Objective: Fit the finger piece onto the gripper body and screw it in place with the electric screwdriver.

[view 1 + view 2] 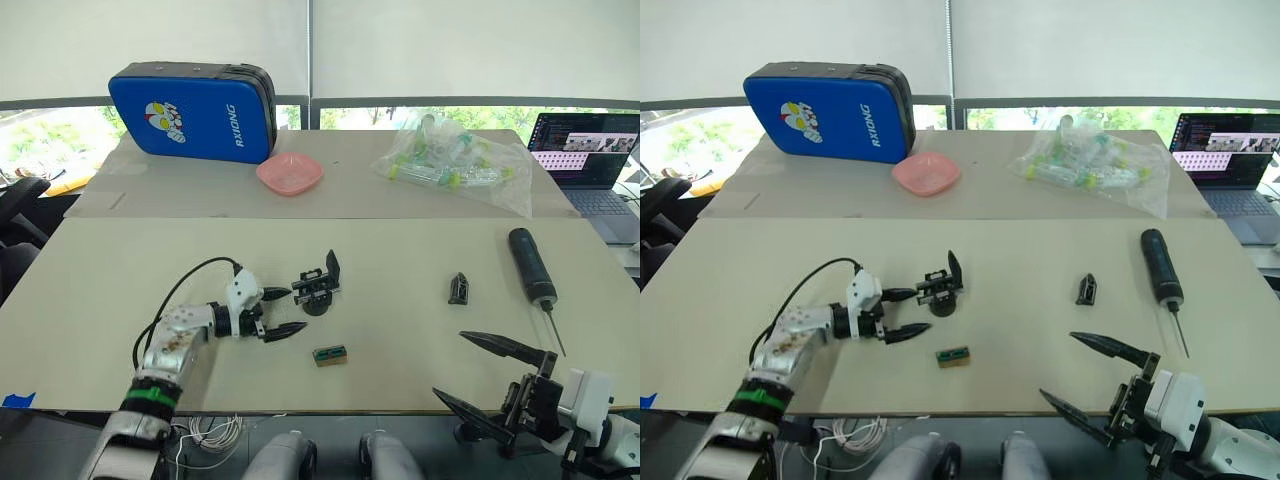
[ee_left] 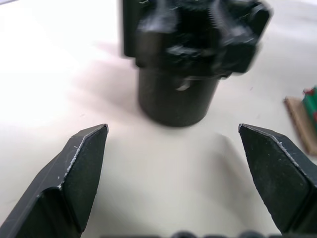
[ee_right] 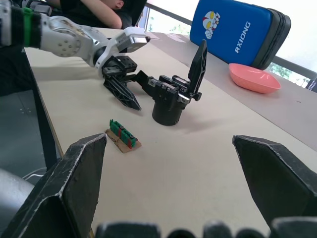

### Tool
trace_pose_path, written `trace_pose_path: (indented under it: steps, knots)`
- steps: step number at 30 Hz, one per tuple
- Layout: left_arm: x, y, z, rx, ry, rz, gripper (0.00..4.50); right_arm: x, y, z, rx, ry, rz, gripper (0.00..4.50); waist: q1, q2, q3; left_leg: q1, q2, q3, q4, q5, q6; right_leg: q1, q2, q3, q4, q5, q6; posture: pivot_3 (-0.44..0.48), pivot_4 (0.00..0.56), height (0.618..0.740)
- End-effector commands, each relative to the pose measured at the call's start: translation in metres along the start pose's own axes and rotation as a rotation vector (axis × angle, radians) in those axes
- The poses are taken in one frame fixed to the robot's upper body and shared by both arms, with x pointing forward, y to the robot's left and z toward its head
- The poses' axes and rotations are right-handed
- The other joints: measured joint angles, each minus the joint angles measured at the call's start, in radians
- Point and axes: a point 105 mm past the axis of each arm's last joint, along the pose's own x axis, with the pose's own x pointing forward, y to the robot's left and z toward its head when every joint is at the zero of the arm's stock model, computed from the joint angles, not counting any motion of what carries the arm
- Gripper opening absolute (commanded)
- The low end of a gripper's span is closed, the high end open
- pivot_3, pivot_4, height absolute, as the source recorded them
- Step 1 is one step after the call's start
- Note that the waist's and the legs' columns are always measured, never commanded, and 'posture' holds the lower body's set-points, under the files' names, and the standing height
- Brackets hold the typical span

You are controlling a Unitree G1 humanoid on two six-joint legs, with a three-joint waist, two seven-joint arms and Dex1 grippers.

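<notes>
A wide beige table (image 1: 400, 340) fills the foreground, with a second tabletop (image 1: 200, 190) of a darker, greyer colour butted against its far edge. Beyond them runs a window with white blinds (image 1: 150, 40) drawn most of the way down and greenery outside below them.

On the near table, the gripper body (image 1: 318, 286) stands upright on its round base left of centre, its one finger pointing up. The left gripper (image 1: 277, 311) lies low over the table just beside it, claws spread, the upper tip close to or touching the body's side; the left wrist view shows the base between the two tips with a gap on each side. A small green-and-brown block (image 1: 330, 355) lies near the front, just right of that gripper.

The finger piece (image 1: 458, 288) lies alone right of centre, well apart from the body. The screwdriver (image 1: 532, 272) lies further right, bit pointing toward the near edge. The right gripper (image 1: 485, 374) hovers at the near right edge, claws spread wide and holding nothing.

On the far table stand a blue case (image 1: 195, 112), a pink dish (image 1: 289, 174) just in front of it, and a clear bag of tubes (image 1: 450, 160). An open laptop (image 1: 590, 150) sits at the far right.
</notes>
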Motion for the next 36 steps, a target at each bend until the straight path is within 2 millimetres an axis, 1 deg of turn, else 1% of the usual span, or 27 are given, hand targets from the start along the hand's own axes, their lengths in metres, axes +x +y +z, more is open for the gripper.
trace_pose_path:
  steps: [1,2,4,8,14,18,23,26,29,32,34,36]
  knots:
    - [0.005,0.004,0.009,0.063,0.025,-0.138,4.46,0.002,0.000,0.009,-0.039,-0.026,0.008,4.50,0.009,0.000,0.000,0.000,0.000,0.000,0.000,0.000,0.000,0.000,0.000,-0.001,0.000,0.001,-0.001,0.000,0.150,0.740]
    - [0.008,0.008,0.011,0.073,0.021,-0.141,4.46,0.002,0.000,0.009,-0.039,-0.026,0.009,4.50,0.011,-0.001,0.000,0.000,-0.001,0.000,0.000,0.000,0.000,-0.001,0.000,-0.001,-0.001,0.003,-0.005,0.000,0.150,0.740]
    - [0.013,0.012,0.016,0.081,0.012,-0.166,4.46,0.002,-0.001,0.010,-0.045,-0.027,0.005,4.50,0.014,-0.002,0.001,-0.001,-0.001,0.000,0.000,0.000,0.000,-0.001,0.000,-0.002,-0.001,0.004,-0.007,0.000,0.150,0.740]
    - [0.030,0.007,0.018,0.135,0.026,-0.263,4.46,-0.001,-0.001,0.011,-0.055,-0.018,0.002,4.50,0.013,-0.002,0.001,-0.003,-0.002,0.000,0.000,-0.002,0.003,-0.002,0.000,-0.002,-0.001,0.004,-0.006,0.000,0.150,0.740]
    - [0.049,0.005,0.025,0.146,-0.013,-0.279,4.46,-0.004,0.000,0.012,-0.060,-0.002,-0.008,4.50,0.013,-0.003,0.002,-0.006,-0.002,0.000,0.000,-0.002,0.004,-0.001,0.000,-0.002,-0.001,0.004,-0.006,0.000,0.150,0.740]
    - [0.054,0.003,0.026,0.160,-0.016,-0.297,4.46,-0.006,0.002,0.013,-0.058,0.007,-0.012,4.50,0.011,-0.004,0.002,-0.006,-0.002,0.000,0.000,-0.002,0.003,-0.001,0.000,-0.002,-0.001,0.004,-0.006,0.000,0.150,0.740]
    - [0.052,0.007,0.022,0.169,-0.002,-0.254,4.46,-0.009,0.005,0.013,-0.054,0.019,-0.020,4.50,0.010,-0.004,0.002,-0.006,-0.002,0.000,0.001,-0.002,0.003,-0.001,0.000,-0.003,0.000,0.004,-0.006,0.000,0.150,0.740]
    - [0.050,0.010,0.022,0.171,-0.011,-0.231,3.69,-0.009,0.006,0.013,-0.052,0.022,-0.020,4.50,0.009,-0.004,0.002,-0.006,-0.002,0.001,0.002,-0.002,0.003,-0.001,0.000,-0.003,0.000,0.005,-0.005,0.000,0.150,0.740]
    - [0.046,0.010,0.021,0.173,-0.016,-0.226,2.36,-0.009,0.006,0.013,-0.051,0.022,-0.017,4.50,0.009,-0.004,0.002,-0.006,-0.001,0.000,0.004,-0.002,0.003,-0.001,0.000,-0.003,0.000,0.005,-0.005,0.000,0.150,0.740]
    - [0.043,0.013,0.026,0.159,-0.066,-0.199,2.37,-0.009,0.007,0.013,-0.050,0.022,-0.013,4.50,0.008,-0.004,0.002,-0.006,-0.001,0.000,0.004,-0.002,0.003,-0.001,0.000,-0.003,0.000,0.005,-0.005,0.000,0.150,0.740]
    - [0.046,0.019,0.041,0.150,-0.157,-0.106,2.37,-0.009,0.007,0.012,-0.047,0.024,-0.011,4.50,0.008,-0.004,0.002,-0.006,-0.001,0.000,0.004,-0.002,0.003,-0.001,0.000,-0.003,0.000,0.005,-0.005,0.000,0.150,0.740]
    - [0.048,0.021,0.047,0.106,-0.195,-0.028,2.37,-0.008,0.007,0.011,-0.042,0.023,-0.007,4.50,0.008,-0.004,0.003,-0.006,-0.001,0.000,0.004,-0.002,0.003,-0.001,0.000,-0.002,0.000,0.005,-0.005,0.000,0.150,0.740]
